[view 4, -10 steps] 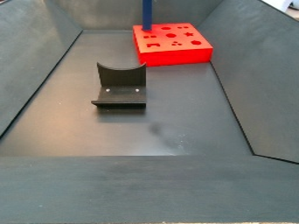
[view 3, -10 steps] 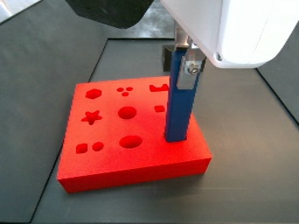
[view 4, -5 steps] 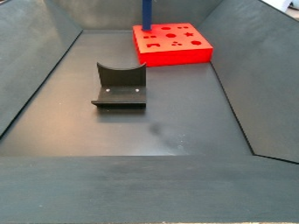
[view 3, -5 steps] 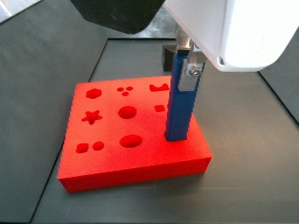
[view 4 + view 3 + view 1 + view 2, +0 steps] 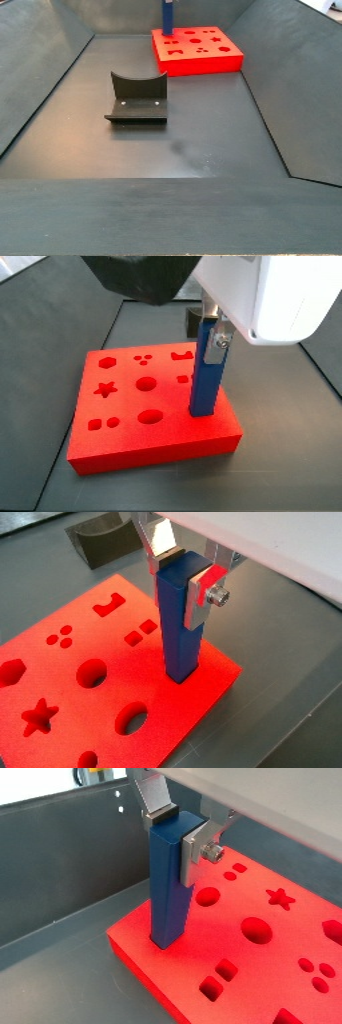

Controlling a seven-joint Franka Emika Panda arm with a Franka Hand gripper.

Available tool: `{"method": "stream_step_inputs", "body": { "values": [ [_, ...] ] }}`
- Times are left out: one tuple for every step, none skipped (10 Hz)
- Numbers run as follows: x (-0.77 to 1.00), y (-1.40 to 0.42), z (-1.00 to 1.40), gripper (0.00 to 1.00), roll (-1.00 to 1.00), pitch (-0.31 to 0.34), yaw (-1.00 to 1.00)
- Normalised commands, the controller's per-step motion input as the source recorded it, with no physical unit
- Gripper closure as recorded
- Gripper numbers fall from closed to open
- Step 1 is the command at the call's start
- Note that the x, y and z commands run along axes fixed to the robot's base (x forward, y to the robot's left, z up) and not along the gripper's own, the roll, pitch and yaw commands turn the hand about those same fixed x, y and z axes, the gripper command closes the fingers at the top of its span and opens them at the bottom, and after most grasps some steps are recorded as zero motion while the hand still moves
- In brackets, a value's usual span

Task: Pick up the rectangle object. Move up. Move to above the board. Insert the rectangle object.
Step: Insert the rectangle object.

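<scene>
standing upright on the board (image 5: 120, 446), the rectangle object (image 5: 206, 381) has its lower end at the slab's edge near 3 o'clock in a side view, seemingly entering a slot there; how deep it sits i cannot tell. the gripper (image 5: 185, 584) is closed on the bar's top end, a silver finger (image 5: 207, 590) flat against each broad face in both wrist views (image 5: 175, 836). i judge the bar stiff and light, a smooth plastic-looking piece that may slip or tilt under a loose pinch, so a hold high on the flat faces, as here, suits it and leaves the lower length free to go down. the board looks thick, hard and heavy enough to stay put. at 7 o'clock of the board in a side view sits the dark notched block (image 5: 136, 98), well apart.
</scene>
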Motion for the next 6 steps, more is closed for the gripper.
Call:
{"method": "stream_step_inputs", "body": {
  "values": [
    [0.35,0.0,-0.17,1.0,0.13,0.281,0.0],
    [0.33,0.0,-0.19,1.0,0.13,0.28,0.0],
    [0.3,0.0,-0.18,1.0,0.13,0.267,0.0],
    [0.21,-0.01,-0.17,1.0,0.15,0.199,0.0],
    [0.12,-0.04,-0.14,1.0,0.15,0.11,0.0],
    [0.05,-0.06,-0.11,1.0,0.12,0.027,0.0]
  ]
}}
